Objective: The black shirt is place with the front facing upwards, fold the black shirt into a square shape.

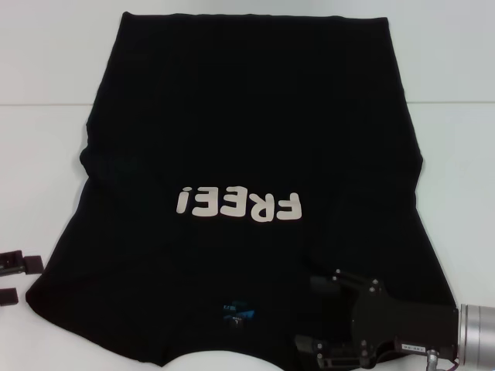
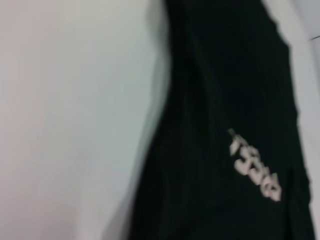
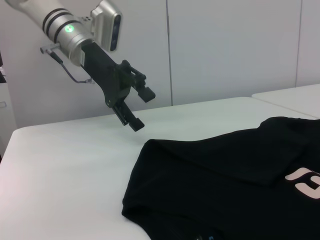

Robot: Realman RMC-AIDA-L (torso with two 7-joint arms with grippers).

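Right tool (image 1: 315,313) hovers over the black shirt's (image 1: 232,131) near-right shoulder.

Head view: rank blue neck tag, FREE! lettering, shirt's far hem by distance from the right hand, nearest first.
From the right hand, low on the robot's right over the black shirt:
1. Blue neck tag, just to its left at the collar.
2. FREE! lettering, mid-shirt, farther ahead.
3. Far hem, at the table's far side.

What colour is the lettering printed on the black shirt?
Off-white, against the plain black shirt. The lettering shows best in the head view.
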